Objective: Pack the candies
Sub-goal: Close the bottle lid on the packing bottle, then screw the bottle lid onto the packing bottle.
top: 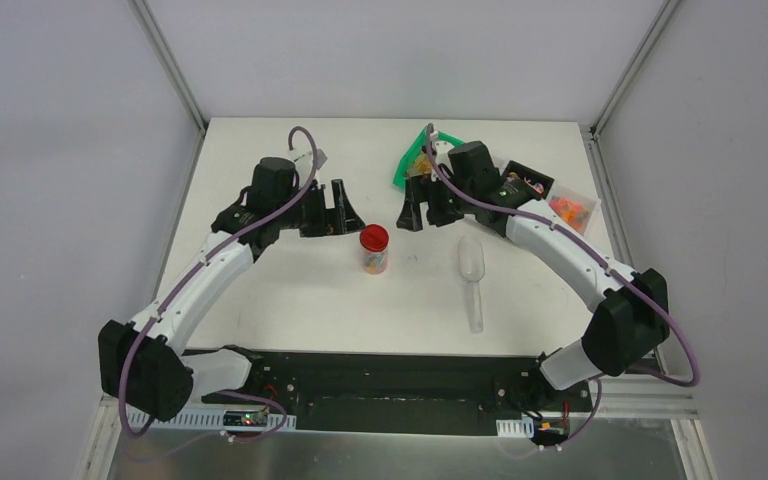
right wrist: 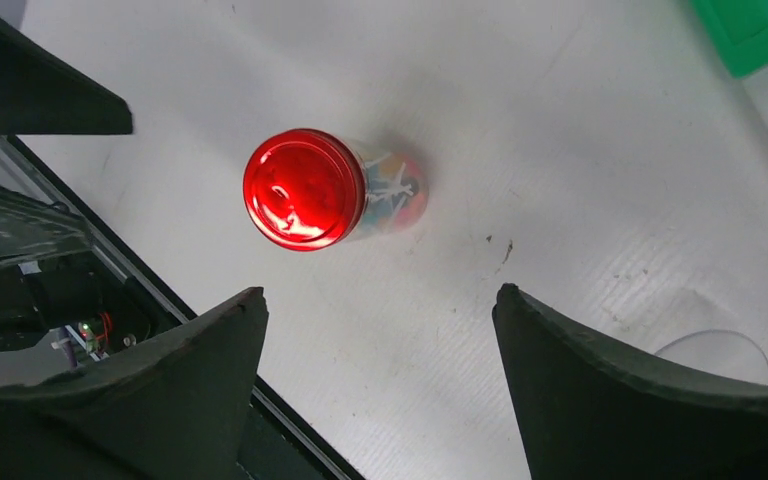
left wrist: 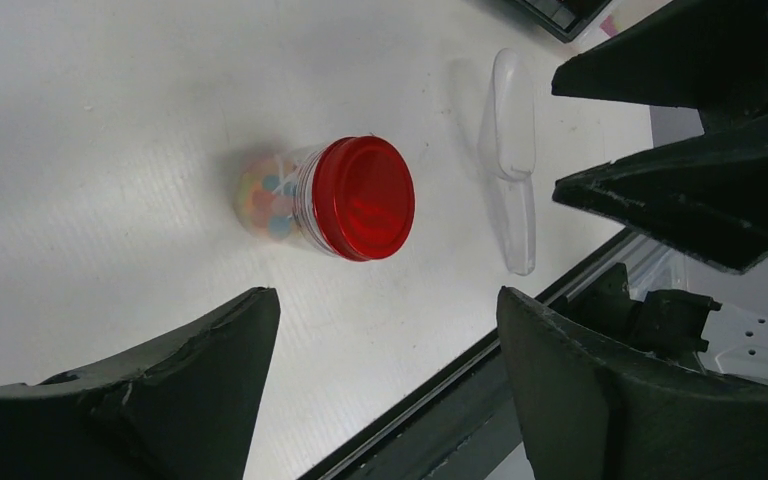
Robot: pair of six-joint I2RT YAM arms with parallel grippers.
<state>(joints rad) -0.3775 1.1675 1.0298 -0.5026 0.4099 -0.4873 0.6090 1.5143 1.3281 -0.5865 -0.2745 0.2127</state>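
A small clear jar holds multicoloured candies [left wrist: 263, 196], which show through its wall [right wrist: 400, 192]. A red lid [top: 374, 238] closes the jar, which stands upright mid-table. More candies lie in a clear bin [top: 572, 210] at the back right and on a green tray [top: 415, 160]. My left gripper [top: 338, 212] hovers just left of the jar and my right gripper [top: 422, 208] just right of it. In the wrist views the left gripper [left wrist: 385, 292] and the right gripper [right wrist: 380, 290] are both open over bare table, holding nothing.
A clear plastic scoop [top: 472, 280] lies right of the jar, also seen from the left wrist as the scoop [left wrist: 513, 150]. A black box [top: 528, 182] sits beside the bin. The black base rail [top: 390, 375] runs along the near edge.
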